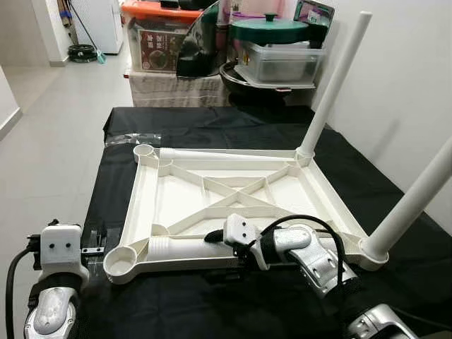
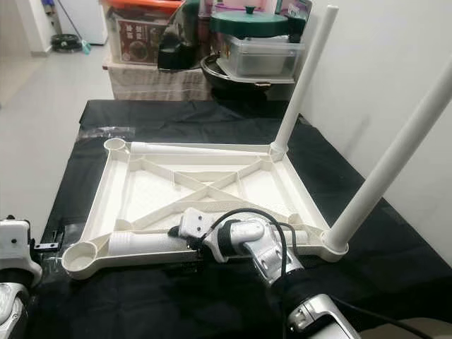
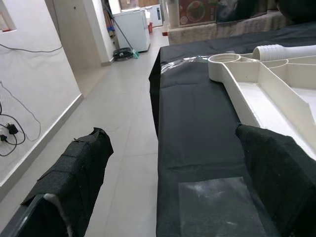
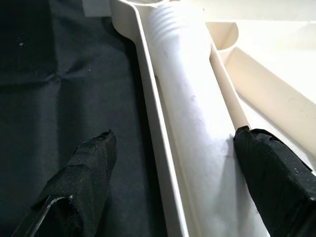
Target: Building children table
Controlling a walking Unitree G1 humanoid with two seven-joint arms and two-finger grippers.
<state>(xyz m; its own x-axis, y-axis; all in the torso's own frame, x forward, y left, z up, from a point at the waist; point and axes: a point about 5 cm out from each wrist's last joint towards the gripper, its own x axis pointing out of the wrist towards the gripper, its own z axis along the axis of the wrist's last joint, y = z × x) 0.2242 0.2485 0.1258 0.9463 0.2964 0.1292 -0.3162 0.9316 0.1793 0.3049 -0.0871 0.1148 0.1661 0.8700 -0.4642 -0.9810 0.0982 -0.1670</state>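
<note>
The white table top lies upside down on a black cloth. Two white legs stand upright in its right-hand corners, the far one and the near one. Another loose leg lies along the far edge. A loose leg lies along the near edge, threaded end toward the empty near-left socket. My right gripper is open just over that leg; one finger is outside the rim, the other inside. My left gripper hovers open at the cloth's near-left edge.
The far-left socket is empty, with crumpled clear plastic beside it. Boxes and pots are stacked on a low stand behind the cloth. A white wall runs along the right. Tiled floor lies to the left.
</note>
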